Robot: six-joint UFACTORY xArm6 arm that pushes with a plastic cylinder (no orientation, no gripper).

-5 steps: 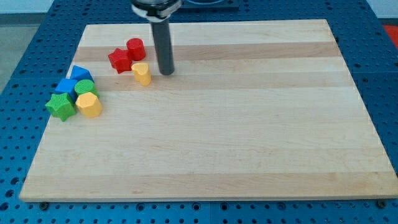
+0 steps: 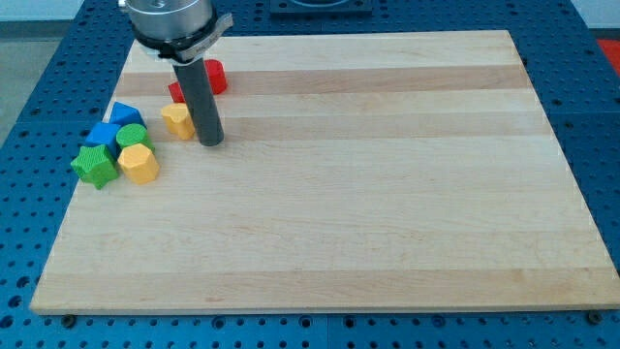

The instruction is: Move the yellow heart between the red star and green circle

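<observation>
The yellow heart (image 2: 178,120) sits on the board (image 2: 387,194), just at nine o'clock of my tip (image 2: 210,142), seemingly touching it. It needs a gentle, steady push toward nine o'clock, stopping between the red star (image 2: 177,92) and green circle (image 2: 133,135). I have no jaws; just a rod.

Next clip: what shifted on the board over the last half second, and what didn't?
My tip slid toward the view's left and slightly down, pushing the yellow heart left ahead of it; the rod now hides most of the red star. The left cluster, including the green circle, stayed put.
</observation>
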